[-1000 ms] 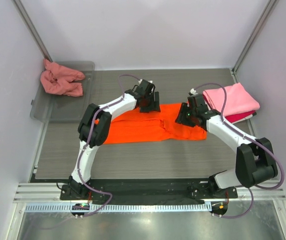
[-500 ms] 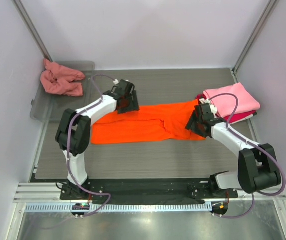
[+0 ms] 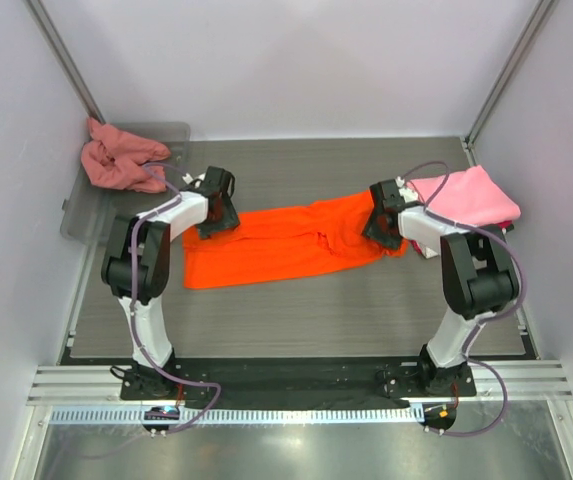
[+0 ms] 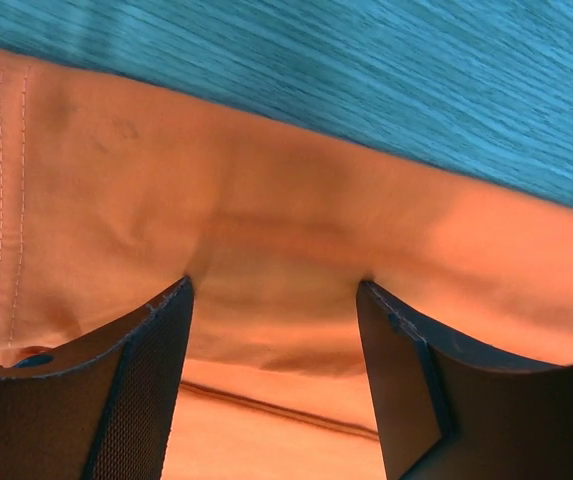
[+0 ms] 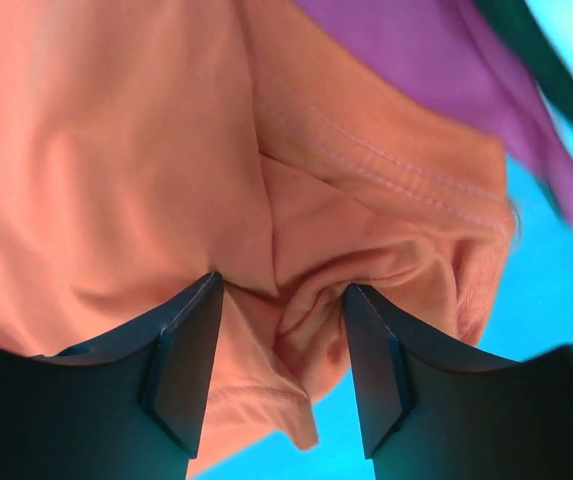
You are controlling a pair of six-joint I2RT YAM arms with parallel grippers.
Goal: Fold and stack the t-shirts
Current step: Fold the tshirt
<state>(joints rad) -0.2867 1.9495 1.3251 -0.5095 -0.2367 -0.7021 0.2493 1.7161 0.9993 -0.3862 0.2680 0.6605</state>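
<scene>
Left gripper (image 4: 276, 290): jaws stand apart, tips down on the bright orange cotton t-shirt (image 3: 276, 245). The cloth between the two fingers lies nearly flat with one shallow crease, and nothing is pinched. A stitched hem runs just left of the left finger.

Right gripper (image 5: 282, 285): jaws apart as well. A bunched fold of the orange t-shirt sits between the fingers without filling the gap, so it is not clamped. A seamed edge of the shirt lies just beyond the fold.

Positions, all referred to the orange t-shirt:
- The shirt is spread lengthwise across the grey wood-grain tabletop (image 3: 296, 310), wrinkled through the middle.
- The left gripper is at its far-left corner and the right gripper at its far-right end.
- The folded light pink t-shirt (image 3: 466, 195) lies just past its right end. Whether the two touch cannot be told from the top view.
- The crumpled dusty salmon-pink t-shirt (image 3: 121, 160) lies well apart, beyond the far-left corner, on the far end of the clear grey plastic tray (image 3: 91, 215).
</scene>
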